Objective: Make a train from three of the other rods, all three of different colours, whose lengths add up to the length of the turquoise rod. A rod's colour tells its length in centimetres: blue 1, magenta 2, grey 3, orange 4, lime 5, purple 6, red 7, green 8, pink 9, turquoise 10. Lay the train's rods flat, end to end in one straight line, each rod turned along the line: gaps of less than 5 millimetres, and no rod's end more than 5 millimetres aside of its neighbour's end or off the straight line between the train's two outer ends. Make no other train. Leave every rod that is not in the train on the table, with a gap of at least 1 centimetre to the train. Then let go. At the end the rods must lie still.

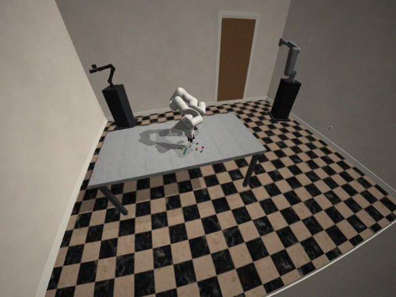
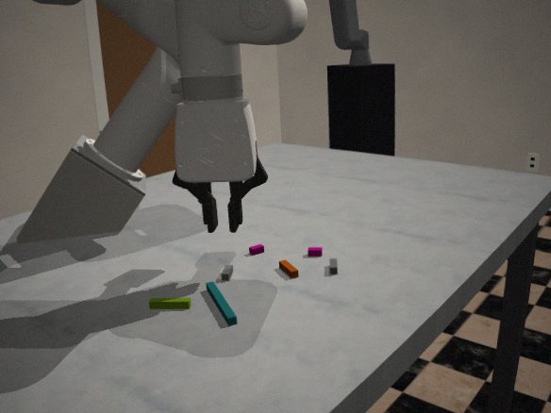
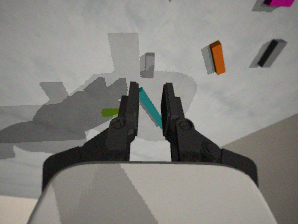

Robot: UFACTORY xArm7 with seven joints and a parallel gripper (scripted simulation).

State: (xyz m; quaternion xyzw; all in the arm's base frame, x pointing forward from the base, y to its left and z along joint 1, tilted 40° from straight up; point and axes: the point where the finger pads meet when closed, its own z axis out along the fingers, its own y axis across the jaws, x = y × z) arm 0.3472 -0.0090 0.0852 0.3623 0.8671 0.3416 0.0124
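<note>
My gripper (image 2: 222,231) (image 3: 150,94) is partly open, empty, and hangs above the table. The turquoise rod (image 2: 221,304) (image 3: 150,107) lies flat, with the lime rod (image 2: 170,304) (image 3: 109,112) to its left, partly hidden by a finger in the wrist view. A grey rod (image 2: 227,272) (image 3: 149,65) lies just behind the turquoise one. The orange rod (image 2: 288,269) (image 3: 217,58) lies to the right, and a second grey rod (image 2: 333,266) (image 3: 271,53) lies beyond it. One magenta rod (image 2: 257,250) and another magenta rod (image 2: 315,252) (image 3: 280,2) lie farther back. All rods lie apart.
The rods lie on the grey table (image 1: 135,163) (image 2: 425,217). The table's front edge (image 2: 415,351) is to the right of the rods in the exterior view. The arm's shadow falls over the lime, turquoise and nearer grey rods.
</note>
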